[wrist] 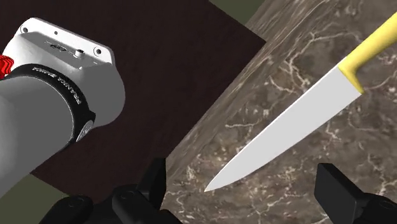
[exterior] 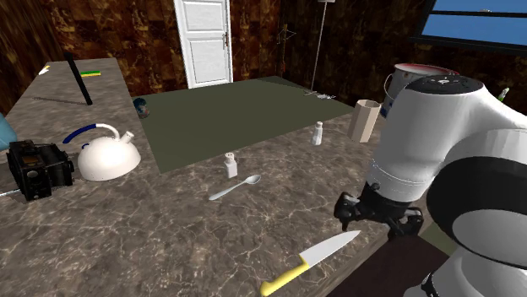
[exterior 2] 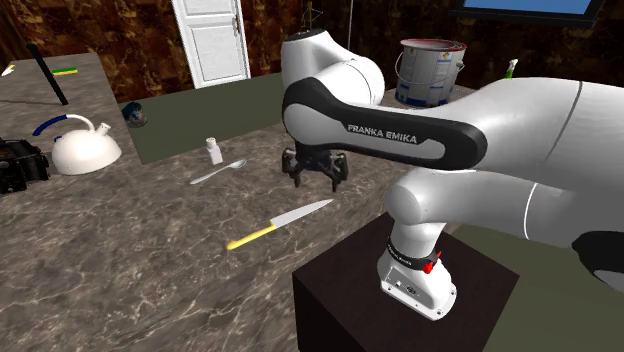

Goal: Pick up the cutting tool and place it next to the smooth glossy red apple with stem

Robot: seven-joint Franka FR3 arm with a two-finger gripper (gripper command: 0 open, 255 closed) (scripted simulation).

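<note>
A knife (exterior: 308, 261) with a yellow handle and a pale blade lies flat on the marbled countertop, near its edge by the stand. The same knife (exterior 2: 279, 223) lies below and to the second exterior view's left of my gripper (exterior 2: 317, 180). My gripper (exterior: 377, 226) hovers a little above the counter, just past the blade's tip, pointing down. In the wrist view the blade (wrist: 286, 130) runs between the two fingers of my open gripper (wrist: 245, 200), its tip nearest the hand. Neither finger touches it.
A spoon (exterior: 235, 187), two small shakers (exterior: 230, 164) (exterior: 318, 133), a beige cup (exterior: 365, 120) and a paint bucket (exterior: 407, 83) stand on the counter. A white kettle (exterior: 108, 156) and black box (exterior: 38, 169) sit at the shoulder view's left. The dark stand (exterior 2: 400, 300) borders the counter's edge.
</note>
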